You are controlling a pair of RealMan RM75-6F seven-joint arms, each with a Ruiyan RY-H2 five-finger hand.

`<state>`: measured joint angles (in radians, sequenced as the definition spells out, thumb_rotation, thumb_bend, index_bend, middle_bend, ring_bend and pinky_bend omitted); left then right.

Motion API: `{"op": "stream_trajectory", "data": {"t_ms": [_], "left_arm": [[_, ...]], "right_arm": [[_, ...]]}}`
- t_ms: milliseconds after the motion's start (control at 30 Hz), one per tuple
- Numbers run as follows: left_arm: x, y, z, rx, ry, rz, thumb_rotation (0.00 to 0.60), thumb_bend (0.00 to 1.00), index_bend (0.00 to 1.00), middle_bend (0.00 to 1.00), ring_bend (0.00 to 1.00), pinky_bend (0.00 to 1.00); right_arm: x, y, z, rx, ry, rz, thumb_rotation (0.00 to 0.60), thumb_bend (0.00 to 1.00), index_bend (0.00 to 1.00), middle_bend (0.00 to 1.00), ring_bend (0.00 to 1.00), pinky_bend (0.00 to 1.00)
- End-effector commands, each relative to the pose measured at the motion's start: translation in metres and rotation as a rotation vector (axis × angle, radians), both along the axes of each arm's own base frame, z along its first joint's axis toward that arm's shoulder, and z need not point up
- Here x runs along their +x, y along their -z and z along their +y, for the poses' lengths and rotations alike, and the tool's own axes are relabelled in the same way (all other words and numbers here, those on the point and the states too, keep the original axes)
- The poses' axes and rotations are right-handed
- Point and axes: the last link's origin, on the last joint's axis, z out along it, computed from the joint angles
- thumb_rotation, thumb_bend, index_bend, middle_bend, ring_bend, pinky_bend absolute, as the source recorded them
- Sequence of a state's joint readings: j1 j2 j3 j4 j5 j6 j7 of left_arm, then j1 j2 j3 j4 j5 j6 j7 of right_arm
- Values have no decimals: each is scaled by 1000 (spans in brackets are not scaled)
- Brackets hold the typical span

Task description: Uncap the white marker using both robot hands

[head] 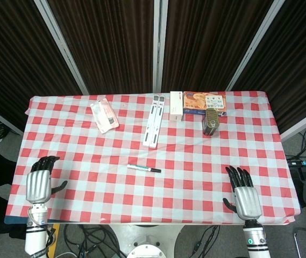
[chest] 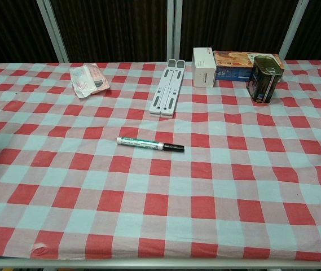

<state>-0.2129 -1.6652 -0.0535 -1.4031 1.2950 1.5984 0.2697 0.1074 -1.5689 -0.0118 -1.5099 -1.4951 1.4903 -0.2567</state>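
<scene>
Marker [head: 144, 169] first: the white marker lies flat near the middle of the counter [chest: 216, 226], on the red-and-white checked cloth, with its black cap on the end toward the robot's right. Green print runs along the barrel, too small to read. Nothing touches it.

Both hands are well apart from it at the near edge. The left hand [head: 38, 185] hovers palm down over the near left corner, fingers spread and holding nothing. The right hand [head: 244, 196] hovers likewise at the near right, fingers apart and empty. Only the head view shows them fully; in the chest view a dark sliver at the right border may be a fingertip, but that cannot be told.

Farther back, a white folding stand [chest: 168, 87] lies flat beyond the marker. To its left sits a small plastic packet [chest: 88, 79], contents unclear. To its right stands a white box [chest: 203, 66], just beside an orange carton [chest: 234, 65] partly hidden behind it and behind a dark tin can [chest: 263, 78]. Labels on these are illegible.
</scene>
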Motion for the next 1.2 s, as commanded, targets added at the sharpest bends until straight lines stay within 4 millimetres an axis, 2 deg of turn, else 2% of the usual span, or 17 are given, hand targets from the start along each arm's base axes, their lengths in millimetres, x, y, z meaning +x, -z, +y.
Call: {"op": "stream_trajectory", "data": {"t_ms": [33,167,300,500,600,667,833,1033,1200], "left_arm": [[0,3,-2,-8,-4,-6,600,72,243,222,171,256],[4,5,1,-26,17,-8,600,72,243,222,171,257],[22,4,15,-57,72,-3,600,73,243,222,171,258],[63,6,44,-135,179,47,600,86,251,233,172,263],[86,13,56,-184,238,78,600,108,269,281,184,284],[104,22,64,-222,279,94,600,133,295,333,218,320],[140,46,78,-313,365,122,600,181,342,386,304,419],[166,72,88,-387,400,158,600,216,431,476,510,593],[181,92,93,-441,398,208,600,224,467,501,651,661]], "right_arm": [[0,0,-1,1,-2,-4,600,65,0,62,0,0],[-2,1,1,4,-3,-5,600,65,0,62,0,0],[-1,-3,-2,-13,-4,-7,600,65,0,63,0,0],[6,-15,-12,-41,-28,14,600,66,0,64,0,0],[9,-26,-19,-66,-44,31,600,66,0,67,0,0],[12,-34,-23,-80,-44,33,600,65,0,69,0,0],[21,-47,-32,-104,-50,30,600,64,0,72,0,0],[23,-53,-39,-116,-37,8,600,64,0,61,0,0],[22,-52,-43,-108,-32,8,600,63,0,58,0,0]]}}
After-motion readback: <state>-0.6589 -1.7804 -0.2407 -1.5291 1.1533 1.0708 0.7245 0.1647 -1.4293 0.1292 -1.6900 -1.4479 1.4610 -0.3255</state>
